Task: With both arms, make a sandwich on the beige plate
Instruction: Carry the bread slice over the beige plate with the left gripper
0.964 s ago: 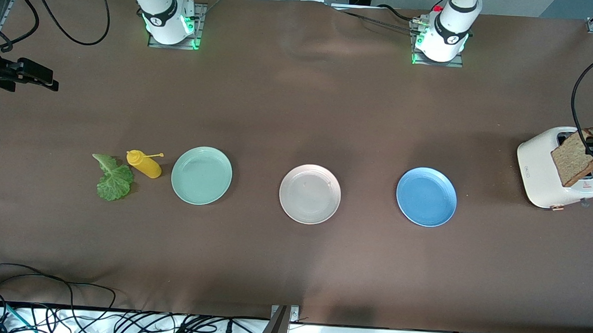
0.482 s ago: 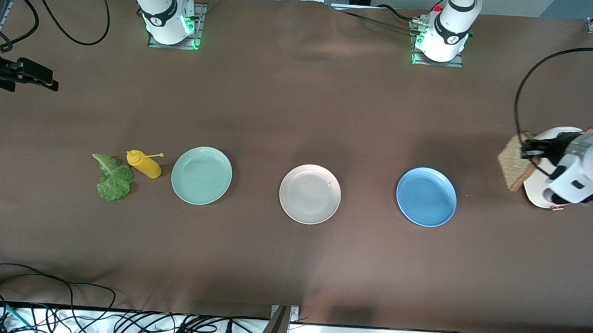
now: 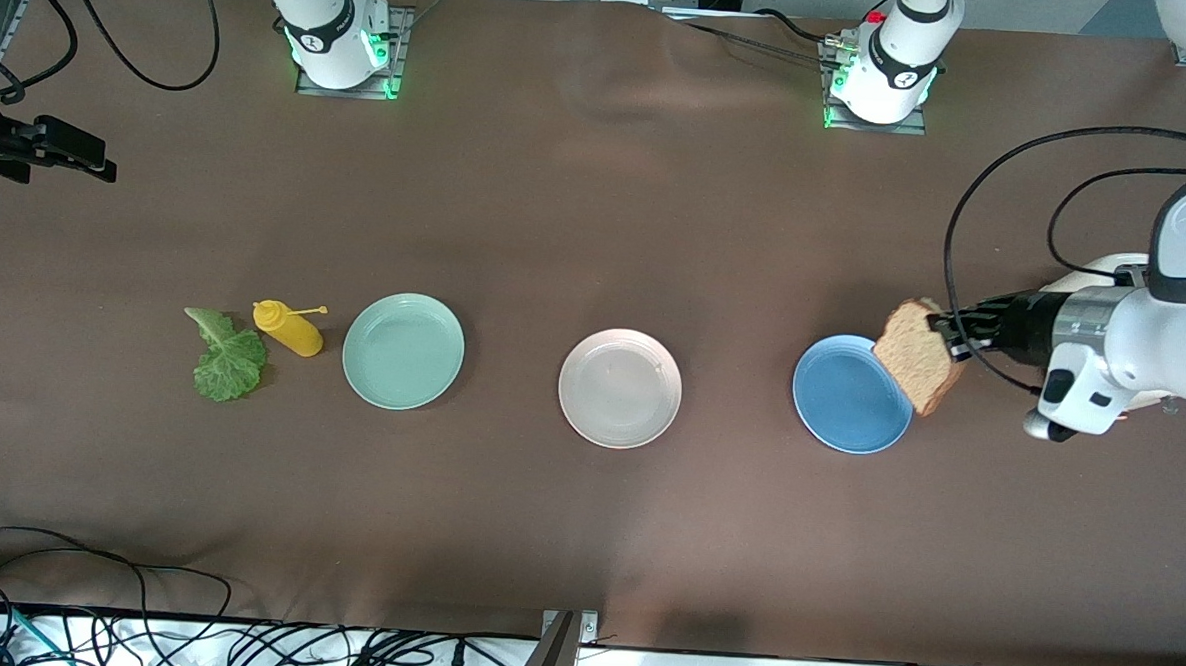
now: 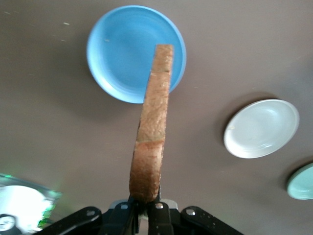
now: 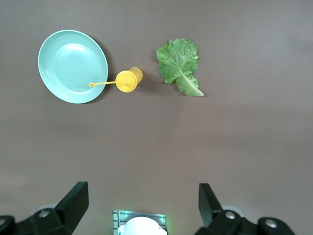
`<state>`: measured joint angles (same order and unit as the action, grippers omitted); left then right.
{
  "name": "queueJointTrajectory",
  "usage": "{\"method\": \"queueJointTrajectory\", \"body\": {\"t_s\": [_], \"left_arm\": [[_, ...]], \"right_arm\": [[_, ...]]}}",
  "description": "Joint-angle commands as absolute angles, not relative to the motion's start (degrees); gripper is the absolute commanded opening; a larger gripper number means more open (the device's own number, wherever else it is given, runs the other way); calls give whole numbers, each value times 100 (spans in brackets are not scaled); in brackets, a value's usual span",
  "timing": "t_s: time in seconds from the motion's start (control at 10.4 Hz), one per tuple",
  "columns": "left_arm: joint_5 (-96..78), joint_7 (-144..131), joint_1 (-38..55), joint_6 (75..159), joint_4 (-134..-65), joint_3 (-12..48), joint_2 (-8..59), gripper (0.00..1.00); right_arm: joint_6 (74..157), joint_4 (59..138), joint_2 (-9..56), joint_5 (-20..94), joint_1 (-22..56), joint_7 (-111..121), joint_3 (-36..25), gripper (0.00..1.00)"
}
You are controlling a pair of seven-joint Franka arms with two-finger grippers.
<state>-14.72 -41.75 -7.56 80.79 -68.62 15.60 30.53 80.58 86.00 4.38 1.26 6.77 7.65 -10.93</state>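
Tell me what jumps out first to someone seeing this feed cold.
The left hand grips a bread slice in the air over the blue plate's edge. Three plates sit in a row: blue, beige plate, mint-green plate. Beside the mint one lie a yellow bottle and lettuce leaf.

The beige plate [image 3: 620, 387] lies bare, with open table between it and the blue plate [image 3: 852, 393]. The yellow bottle [image 3: 290, 328] stands close between lettuce leaf [image 3: 225, 357] and mint-green plate [image 3: 403, 350], crowding that gap.
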Motion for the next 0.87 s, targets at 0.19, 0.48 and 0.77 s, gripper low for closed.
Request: {"method": "queueJointTrajectory", "body": {"t_s": [0.19, 0.48, 0.77], "left_arm": [[-2389, -4746, -46, 9577, -6935, 1529, 3585, 0], [-2969, -4737, 385, 10202, -6943, 1529, 3928, 0], [-3374, -4746, 930, 10913, -7109, 1529, 4130, 0]], "right_arm": [[7945, 8517, 396, 105, 659, 853, -1081, 100], [7945, 8517, 404, 105, 659, 853, -1063, 100], [7945, 8517, 404, 105, 659, 853, -1046, 100]]}}
